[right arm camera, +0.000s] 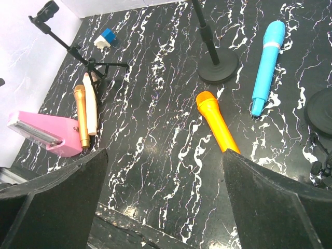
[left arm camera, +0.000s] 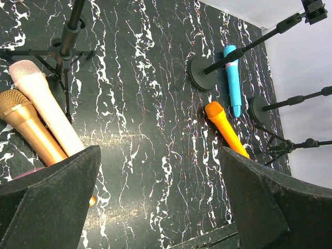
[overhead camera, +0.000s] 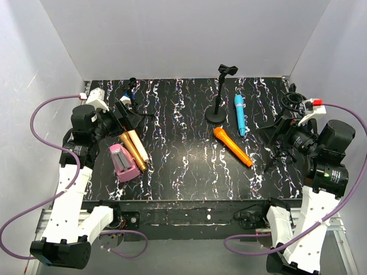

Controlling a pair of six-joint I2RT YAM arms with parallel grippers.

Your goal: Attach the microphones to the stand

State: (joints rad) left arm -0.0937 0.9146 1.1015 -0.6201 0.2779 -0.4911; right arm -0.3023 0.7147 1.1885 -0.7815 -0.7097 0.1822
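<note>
Four microphones lie flat on the black marbled table. The cyan one (overhead camera: 239, 114) (right arm camera: 265, 67) and the orange one (overhead camera: 232, 146) (right arm camera: 217, 122) are right of centre, beside a round-base stand (overhead camera: 217, 116) (right arm camera: 218, 70) with an empty clip on top. At the left, the golden-brown one (overhead camera: 129, 151) (left arm camera: 28, 129) and the pale pink one (overhead camera: 139, 146) (left arm camera: 44, 106) lie side by side. My left gripper (overhead camera: 127, 114) (left arm camera: 161, 192) hovers open just behind that pair. My right gripper (overhead camera: 282, 133) (right arm camera: 166, 197) is open at the right edge, with nothing in it.
A tall, sloping pink box (overhead camera: 122, 162) (right arm camera: 44, 134) lies left of the golden-brown microphone. One tripod stand (right arm camera: 78, 54) is at the back left, and more black stands (overhead camera: 289, 112) crowd the right side near my right arm. A small blue and white object (right arm camera: 106, 37) sits at the back left.
</note>
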